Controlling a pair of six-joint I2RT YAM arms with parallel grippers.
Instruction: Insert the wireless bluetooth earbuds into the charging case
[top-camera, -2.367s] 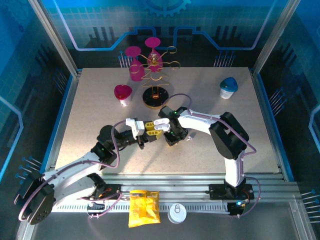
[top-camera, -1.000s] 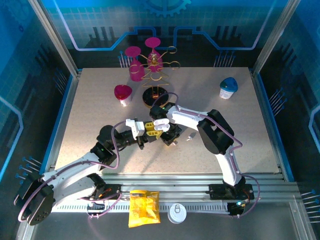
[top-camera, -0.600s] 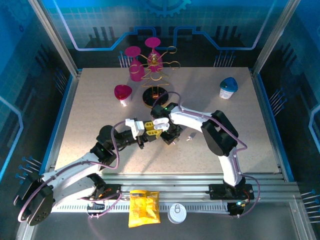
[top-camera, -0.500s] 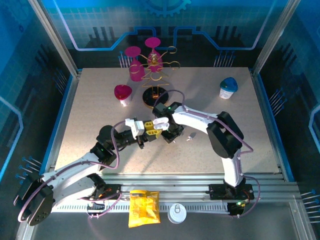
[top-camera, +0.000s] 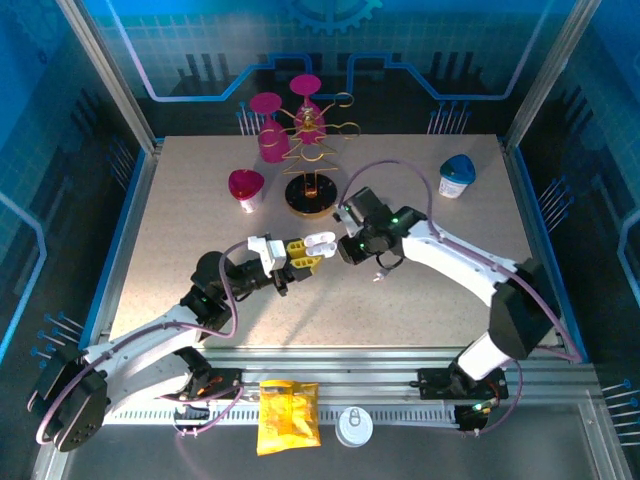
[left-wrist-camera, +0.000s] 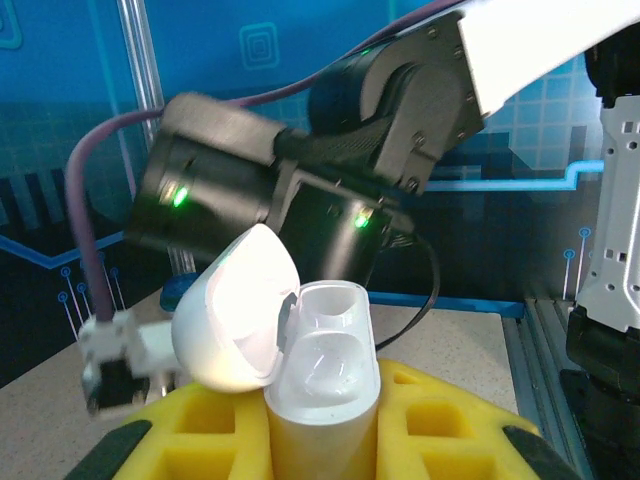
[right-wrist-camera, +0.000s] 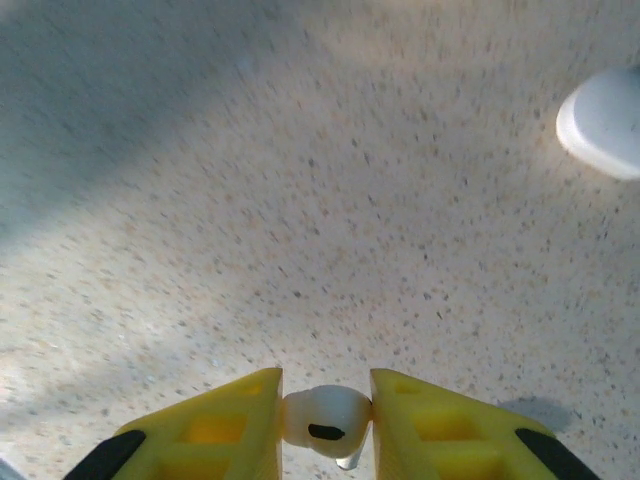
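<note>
Your left gripper (top-camera: 303, 256) is clamped narrow on the charging case (top-camera: 308, 250), a little toward 9 o'clock from the middle of the table (top-camera: 200, 210). In the left wrist view the case (left-wrist-camera: 322, 385) stands upright between the yellow pads (left-wrist-camera: 200, 432). Its lid (left-wrist-camera: 236, 312) is swung open toward 9 o'clock, and the inside of the case faces up.

Your right gripper (top-camera: 350, 250) sits just beside the case at its 3 o'clock, apart from it. In the left wrist view its dark wrist with 2 green lights (left-wrist-camera: 270, 215) hangs close behind the open lid. In the right wrist view your right gripper (right-wrist-camera: 325, 418) pinches 1 white earbud (right-wrist-camera: 322, 410) between its yellow pads (right-wrist-camera: 225, 425). The jaws are nearly closed on it above bare speckled tabletop (right-wrist-camera: 300, 200).

A rounded white thing (right-wrist-camera: 604, 122) lies on the table at 2 o'clock in that view, cut by the frame edge; you cannot tell what it is. From above, a small white piece (top-camera: 380, 272) lies on the table at 5 o'clock from your right gripper, too small to identify.

At the table's 12 o'clock stands a gold rack (top-camera: 310, 190) with 2 pink glasses (top-camera: 270, 125) hanging upside down. A pink cup (top-camera: 246, 188) sits at 11 o'clock and a blue-lidded cup (top-camera: 457, 176) at 2 o'clock. On the near rail at 6 o'clock lie a yellow packet (top-camera: 288, 415) and a round white lid (top-camera: 353, 427).
</note>
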